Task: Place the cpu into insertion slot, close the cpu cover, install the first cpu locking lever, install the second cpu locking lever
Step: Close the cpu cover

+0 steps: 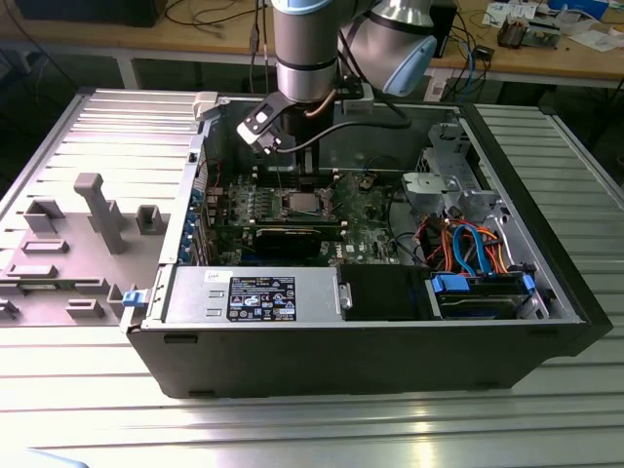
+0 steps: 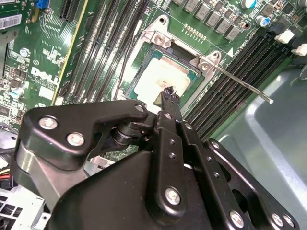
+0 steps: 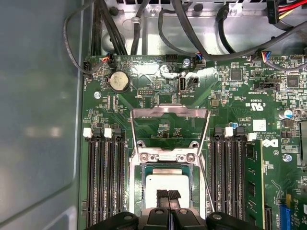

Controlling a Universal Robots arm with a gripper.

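Well, the closed end effector [image 3: 168, 195] touches the cpu [image 3: 156, 183].

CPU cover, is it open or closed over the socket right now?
Open. In the first wrist view the cpu cover is hinged back off the insertion slot, leaving the cpu bare in it.

- In the exterior view, strong light comes from above, and the ribbed silver metal table [image 1: 419, 419] shines white along its near edge.
- The open black computer case [image 1: 390, 361] is dim inside.
- In the second wrist view, the small square silvery chip [image 2: 160, 79] glares almost white.
- In the first wrist view, the green circuit board [image 3: 230, 96] has a white shiny patch near the round silver battery [image 3: 119, 80].
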